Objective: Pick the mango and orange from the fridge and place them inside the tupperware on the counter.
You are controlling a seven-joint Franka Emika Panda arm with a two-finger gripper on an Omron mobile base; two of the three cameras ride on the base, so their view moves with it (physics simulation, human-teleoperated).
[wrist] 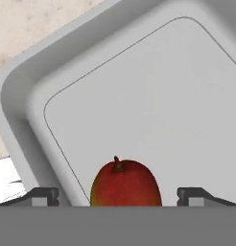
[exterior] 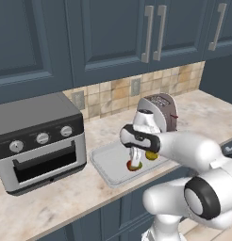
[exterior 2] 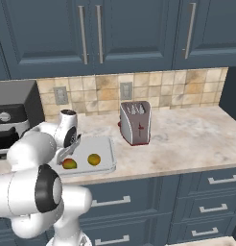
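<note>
The small red-orange mango (wrist: 125, 183) with its short dark stem lies at the bottom centre of the hand view, on the smooth floor of the shallow pale grey-white tupperware (wrist: 24, 120), between the two dark finger tips (wrist: 45, 196), which stand wide apart, clear of the fruit on either side. In the left base view the mango (exterior: 133, 165) sits at centre frame, partly behind the gripper (exterior: 135, 162); in the right base view it (exterior 2: 69, 164) lies at lower left of the tray (exterior 2: 108, 161).

The right base view shows plainly a round yellow-orange fruit (exterior 2: 94, 159) lying just beside the mango in the same container; the left base view shows most of it (exterior: 151, 156) too, beside the arm.

The tupperware (exterior: 101, 164) has rounded corners and a raised rim and rests on the beige marbled stone counter (exterior: 52, 202). A silver toaster oven with three knobs (exterior: 37, 141) occupies the left; a silver two-slot toaster (exterior 2: 135, 122) stands right of the tray.

The white arm reaches forward over the counter edge, wrist bent down, gripper (exterior 2: 67, 154) low over the tray.
</note>
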